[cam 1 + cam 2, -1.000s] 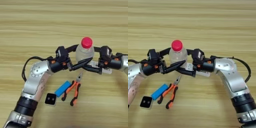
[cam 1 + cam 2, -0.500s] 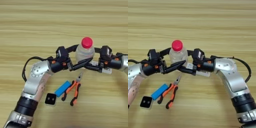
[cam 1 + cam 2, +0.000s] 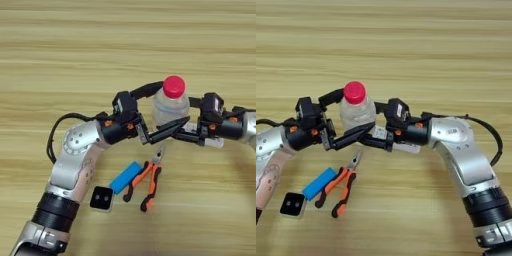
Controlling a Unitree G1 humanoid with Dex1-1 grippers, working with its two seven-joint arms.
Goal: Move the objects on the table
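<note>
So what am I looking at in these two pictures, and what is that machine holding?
This is a humanoid robot with two arms. Both pictures come from a stereo camera on its head, looking down on a wooden table, so they show one scene. The left end effector has its two black fingers either side of a clear bottle with a red cap. The right end effector meets it from the other side, with a slim white object under it. Nearer the robot lie a blue block, orange-handled pliers and a black square piece.
</note>
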